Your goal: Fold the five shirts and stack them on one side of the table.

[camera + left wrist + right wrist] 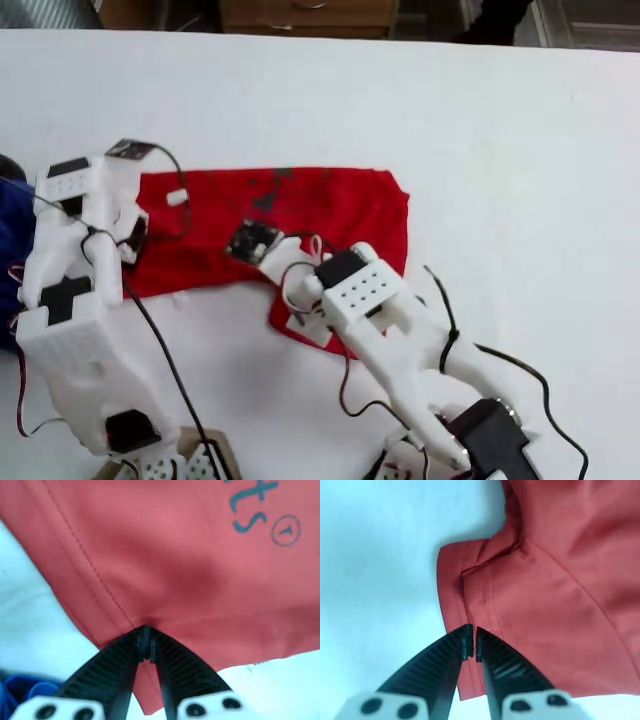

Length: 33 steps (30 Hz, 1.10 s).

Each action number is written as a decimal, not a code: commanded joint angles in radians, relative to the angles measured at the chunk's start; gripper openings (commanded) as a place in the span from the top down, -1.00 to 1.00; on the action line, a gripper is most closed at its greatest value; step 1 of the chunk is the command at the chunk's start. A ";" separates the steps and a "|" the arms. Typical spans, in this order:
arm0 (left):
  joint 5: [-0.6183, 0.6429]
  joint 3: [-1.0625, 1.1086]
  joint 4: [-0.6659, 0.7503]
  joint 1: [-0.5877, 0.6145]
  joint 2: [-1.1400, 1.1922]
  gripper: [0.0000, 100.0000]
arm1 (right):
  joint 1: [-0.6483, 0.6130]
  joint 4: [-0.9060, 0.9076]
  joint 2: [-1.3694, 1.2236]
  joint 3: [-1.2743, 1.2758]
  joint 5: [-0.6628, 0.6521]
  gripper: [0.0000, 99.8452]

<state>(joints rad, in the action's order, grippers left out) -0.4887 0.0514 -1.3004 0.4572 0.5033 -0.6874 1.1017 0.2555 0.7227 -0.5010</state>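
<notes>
White blocky arms (80, 350), ribbed black claws (145, 647), seemingly black cables (165, 360)

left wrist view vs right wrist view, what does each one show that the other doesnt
Only the left wrist view: dark print on the red shirt, a bit of blue cloth at the frame's edge, and the left jaws pinching a puckered spot by a stitched hem.
Only the right wrist view: the shirt's short sleeve, with the right jaws closed on its cuff hem.
Both: the same red fabric lying on the white table, gripped by shut black ridged jaws.
</notes>
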 commanded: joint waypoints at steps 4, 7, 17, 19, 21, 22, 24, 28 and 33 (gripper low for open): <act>-0.002 0.002 0.038 -0.006 -0.002 0.95 | -0.004 -0.005 0.007 -0.029 0.008 0.72; -0.002 0.002 0.038 -0.006 -0.002 0.95 | -0.005 -0.025 -0.059 -0.029 0.008 0.58; -0.002 0.002 0.038 -0.006 -0.002 0.95 | -0.001 -0.130 -0.189 -0.035 0.008 0.61; -0.002 0.002 0.038 -0.006 -0.002 0.95 | 0.001 -0.143 -0.189 -0.035 0.006 0.61; -0.002 0.002 0.038 -0.006 -0.002 0.95 | 0.001 -0.153 -0.189 -0.037 0.006 0.66; -0.002 0.002 0.038 -0.006 -0.002 0.95 | 0.001 -0.156 -0.191 -0.044 0.006 0.73; -0.002 0.002 0.038 -0.006 -0.002 0.95 | 0.005 -0.157 -0.191 -0.061 0.006 0.94; -0.002 0.002 0.038 -0.006 -0.002 0.95 | 0.042 -0.151 -0.191 -0.100 0.006 0.97; -0.002 0.002 0.038 -0.006 -0.002 0.95 | 0.082 -0.107 -0.182 -0.155 0.006 0.96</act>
<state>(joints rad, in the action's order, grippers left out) -0.4887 0.0514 -1.3004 0.4572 0.5033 -0.6276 0.9620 0.0652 0.6276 -0.4979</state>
